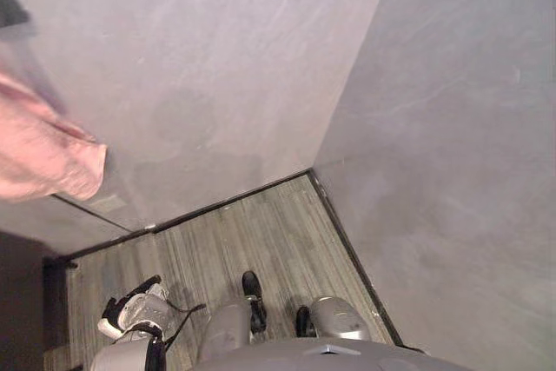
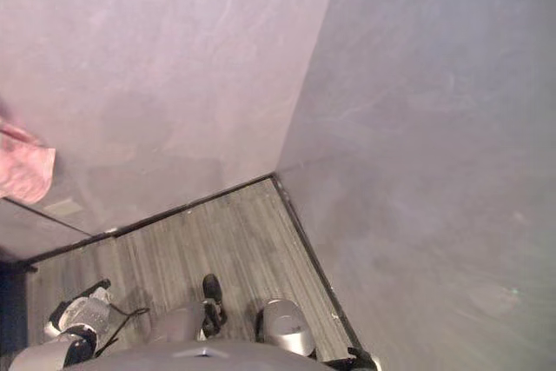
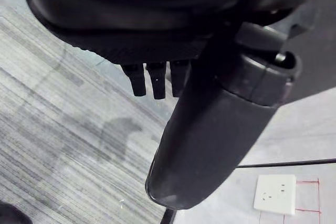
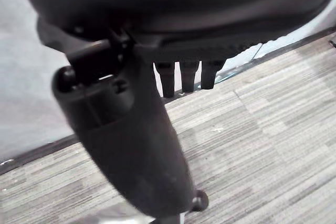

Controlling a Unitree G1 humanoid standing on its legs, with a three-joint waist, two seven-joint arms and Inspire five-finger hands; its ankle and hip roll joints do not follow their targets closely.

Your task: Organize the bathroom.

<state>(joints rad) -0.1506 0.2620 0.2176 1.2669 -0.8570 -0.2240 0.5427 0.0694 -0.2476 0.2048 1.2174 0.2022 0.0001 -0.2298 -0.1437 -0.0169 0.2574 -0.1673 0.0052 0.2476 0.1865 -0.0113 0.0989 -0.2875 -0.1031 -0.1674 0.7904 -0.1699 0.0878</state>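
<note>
Standing in a bare wall corner with both the left hand (image 3: 210, 145) and right hand (image 4: 131, 145) hanging slack-fingered and empty, the robot must next turn toward the pink towel (image 1: 43, 149) at nine o'clock.

Grey wood-grain plank floor (image 1: 261, 241) meets grey walls (image 1: 217, 67) in a corner

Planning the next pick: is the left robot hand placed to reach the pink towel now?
Probably not yet: the left robot hand hangs low by the floor, open and holding nothing, while the pink towel hangs well above it.
</note>
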